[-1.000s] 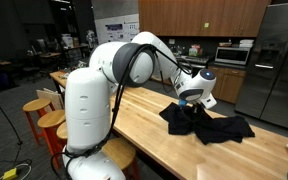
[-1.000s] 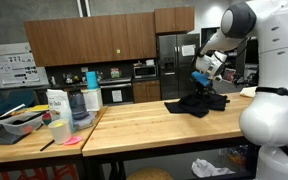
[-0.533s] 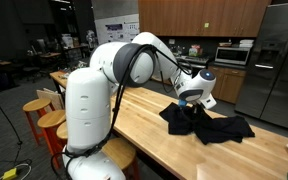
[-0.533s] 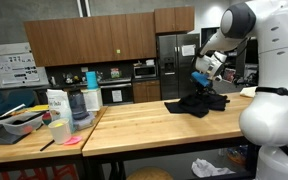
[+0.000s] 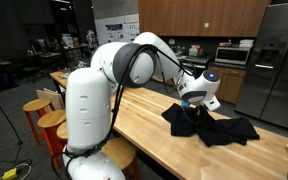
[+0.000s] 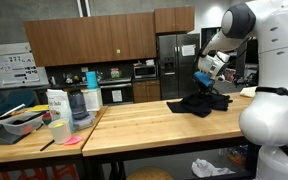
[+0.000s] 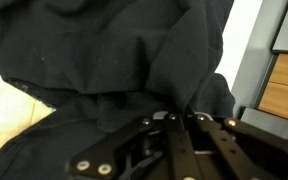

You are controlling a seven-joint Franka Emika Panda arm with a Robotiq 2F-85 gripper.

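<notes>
One end effector (image 5: 195, 109) pinched shut on black cloth (image 5: 224, 130), wooden counter (image 5: 144, 122) beneath, fridge (image 5: 284, 60) behind, containers (image 6: 79, 104) well apart

Fig. 1, layout | cloth (image 5: 212, 128) lies on your bench (image 5: 144, 125), toward one end | jaws stand over it, touching its folds | stools (image 5: 39, 110) beside the bench | containers (image 6: 62, 118) at the opposite end, well apart from the cloth
</notes>
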